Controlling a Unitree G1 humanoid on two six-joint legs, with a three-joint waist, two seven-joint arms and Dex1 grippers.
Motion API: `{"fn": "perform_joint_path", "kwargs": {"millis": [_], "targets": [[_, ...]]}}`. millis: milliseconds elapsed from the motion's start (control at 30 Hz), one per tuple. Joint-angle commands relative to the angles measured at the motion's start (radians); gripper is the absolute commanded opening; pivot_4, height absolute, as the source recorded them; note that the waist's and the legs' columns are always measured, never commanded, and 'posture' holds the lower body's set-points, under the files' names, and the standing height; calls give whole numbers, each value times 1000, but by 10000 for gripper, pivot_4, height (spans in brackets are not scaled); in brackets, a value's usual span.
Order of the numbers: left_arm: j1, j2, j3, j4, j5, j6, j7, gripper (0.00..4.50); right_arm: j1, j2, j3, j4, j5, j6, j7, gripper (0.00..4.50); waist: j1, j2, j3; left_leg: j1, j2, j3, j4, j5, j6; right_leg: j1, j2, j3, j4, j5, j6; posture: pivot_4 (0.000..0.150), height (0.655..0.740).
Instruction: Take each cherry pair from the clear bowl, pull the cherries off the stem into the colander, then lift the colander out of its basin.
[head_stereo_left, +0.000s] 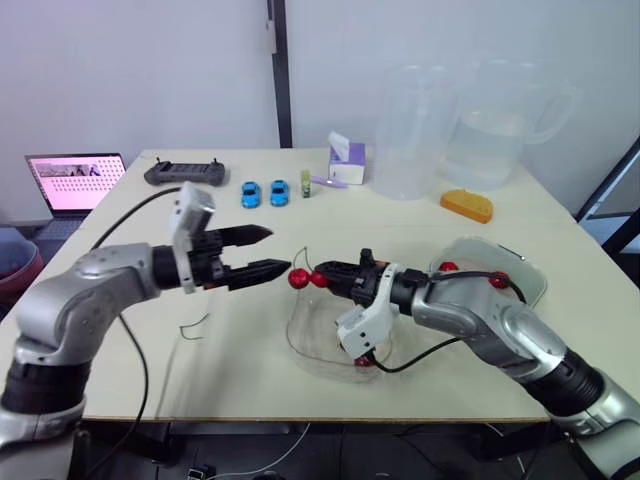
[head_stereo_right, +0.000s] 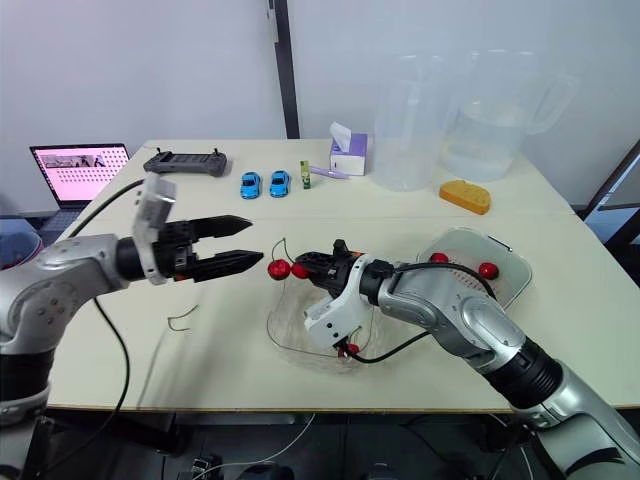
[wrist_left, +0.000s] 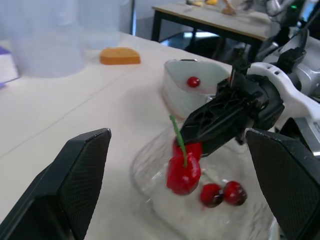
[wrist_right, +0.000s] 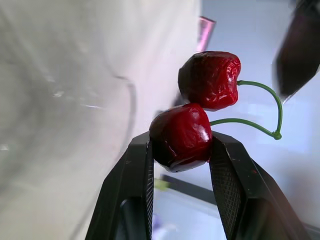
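My right gripper (head_stereo_left: 322, 277) is shut on one cherry (wrist_right: 181, 135) of a red cherry pair (head_stereo_left: 308, 278), held above the near-left rim of the clear bowl (head_stereo_left: 310, 340). The second cherry (wrist_right: 210, 80) hangs free on the shared green stem (wrist_right: 260, 107). My left gripper (head_stereo_left: 280, 250) is open just left of the pair, its fingers (wrist_left: 75, 185) not yet around it. More cherries (wrist_left: 222, 194) lie in the bowl. To the right stands the clear colander in its basin (head_stereo_left: 520, 270), holding two loose cherries (head_stereo_left: 498, 281).
A bare stem (head_stereo_left: 193, 327) lies on the table to the left. At the back stand two large clear pitchers (head_stereo_left: 415, 130), an orange sponge (head_stereo_left: 466, 205), a tissue box (head_stereo_left: 346, 160), two blue toy cars (head_stereo_left: 264, 193) and a controller (head_stereo_left: 185, 172). A laptop (head_stereo_left: 78, 182) sits far left.
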Motion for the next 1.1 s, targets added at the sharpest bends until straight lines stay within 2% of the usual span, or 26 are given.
{"fn": "perform_joint_path", "kwargs": {"millis": [33, 433, 700, 1100], "targets": [[-90, -14, -25, 0, 8, 33, 19, 45000, -33, 31, -58, -4, -42, -6, -32, 15770, -2, 0, 0, 0, 0, 0, 0, 0, 0, 0, 0, 0, 0, 0, 0, 1500, 7371], [-157, -28, -42, 23, 29, 142, 73, 45000, -23, 66, -98, 4, -94, -47, -39, 15770, -23, 0, 0, 0, -2, -2, 0, 0, 0, 0, 0, 0, 0, 0, 0, 1500, 7371], [-204, -69, -12, 58, 2, 156, 86, 45000, -34, -14, -169, 3, 48, -115, 45, 15770, -21, 0, 0, 0, -3, -3, 0, 0, 0, 2, -2, 0, 0, 0, 0, 1500, 7371], [-266, -127, -29, 98, 15, 196, 124, 45000, -71, -32, -176, 31, 47, -199, 64, 15770, -23, 0, 0, 1, -3, -3, 0, 0, 0, 1, -2, 0, 0, 0, 0, 1500, 7371]]}}
